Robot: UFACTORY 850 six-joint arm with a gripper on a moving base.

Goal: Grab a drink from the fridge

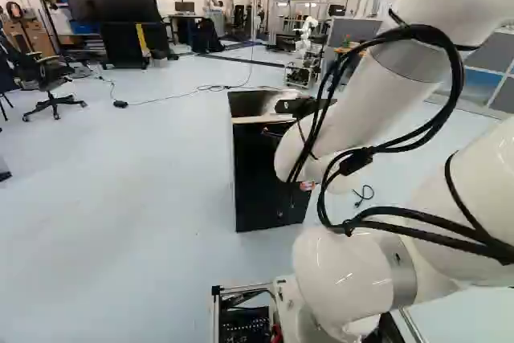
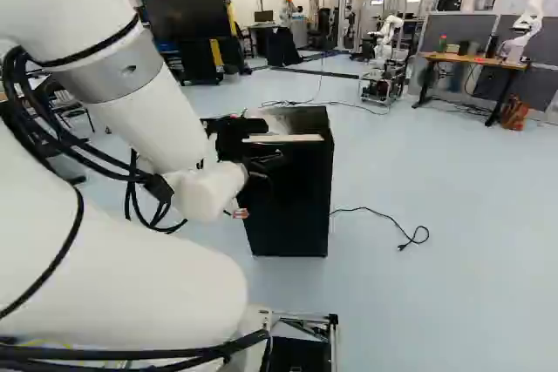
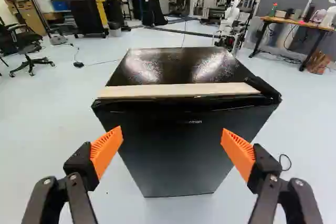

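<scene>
1. Hidden: the inside of the black fridge [image 2: 301, 206] lies behind its front, so whether a drink stands in it cannot be told. The arm [image 1: 353, 110] covers part of the fridge at the centre of the left base view.
2. Hard to make out: the gripper [image 2: 261, 165] is dark against the fridge, left of centre in the right base view, and the arm's wrist hides part of it. The arm's upper links run out of frame, at the upper right of the left base view and the upper left of the right.
3. Jaws: in the wrist view the gripper [image 3: 172, 145] has its two fingers wide apart, orange pads [image 3: 106, 150] facing each other, with nothing clamped. The fridge front shows ahead, between them; whether either finger touches it I cannot tell.
4. Containers: the fridge stands upright on the floor [image 2: 436, 285], its front seemingly closed. A beige strip [image 3: 178, 90] lies along the top's front edge. At the bottom of the left base view, an open frame [image 1: 215, 319] holds electronics [image 1: 245, 327].
5. Writing: small pale print [image 3: 188, 122] sits high on the fridge front, ahead of the gripper and between its fingers.
</scene>
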